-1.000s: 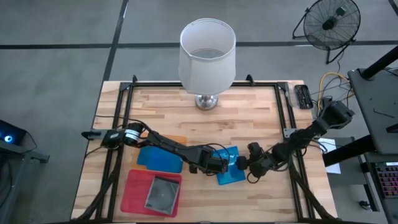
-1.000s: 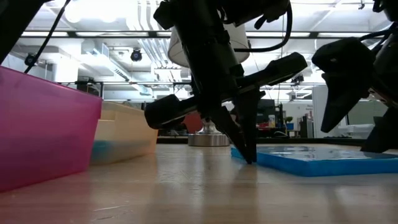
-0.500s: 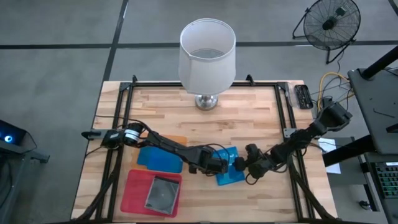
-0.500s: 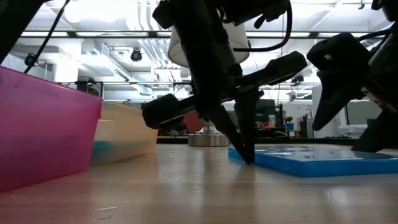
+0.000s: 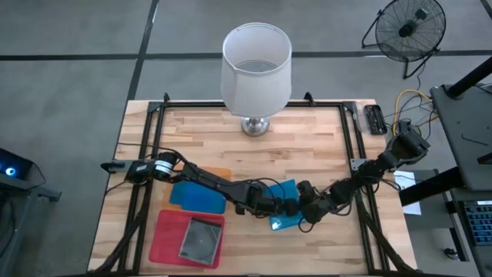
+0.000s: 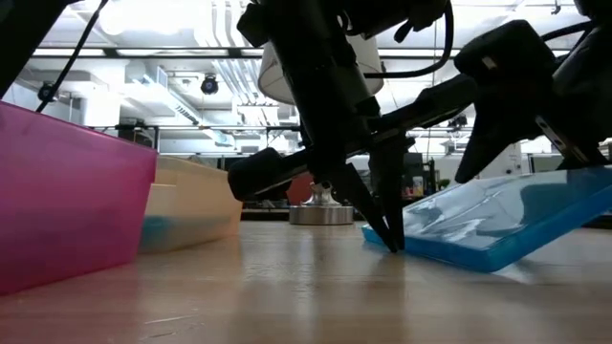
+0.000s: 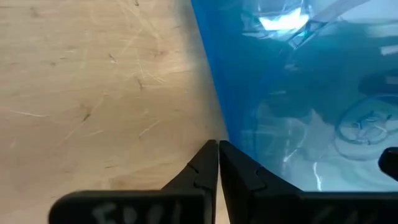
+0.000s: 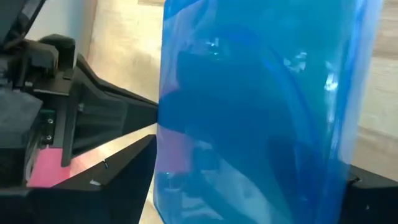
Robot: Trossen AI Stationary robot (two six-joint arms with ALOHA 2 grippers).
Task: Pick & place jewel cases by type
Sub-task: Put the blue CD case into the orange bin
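My right claw [image 5: 296, 208] has its fingers spread wide on either side of a blue jewel case [image 6: 497, 225], one above and one beneath its raised edge; whether they actually pinch it yet I cannot tell. The case sits near the front middle of the surface [image 5: 307, 146], its right side tipped up while its left edge rests on the wood. My left claw [image 6: 387, 239] is shut tight, its tips planted on the wood against that low edge like a backstop.

I judge the case light, stiff and thin, with glossy faces that would slip easily and plastic that could crack under a hard squeeze. The edges are the place to hold it, not the flat faces.

The surface is pale butcher-block wood, lightly scratched. A pink bin [image 5: 188, 238] with a dark grey jewel case [image 5: 201, 238] inside sits at the front left, with an orange bin [image 6: 191, 205] behind it holding another blue jewel case [image 5: 197, 195]. A white-shaded lamp [image 5: 256, 69] stands at the back, and a floor fan [image 5: 411, 27] stands beyond the surface.
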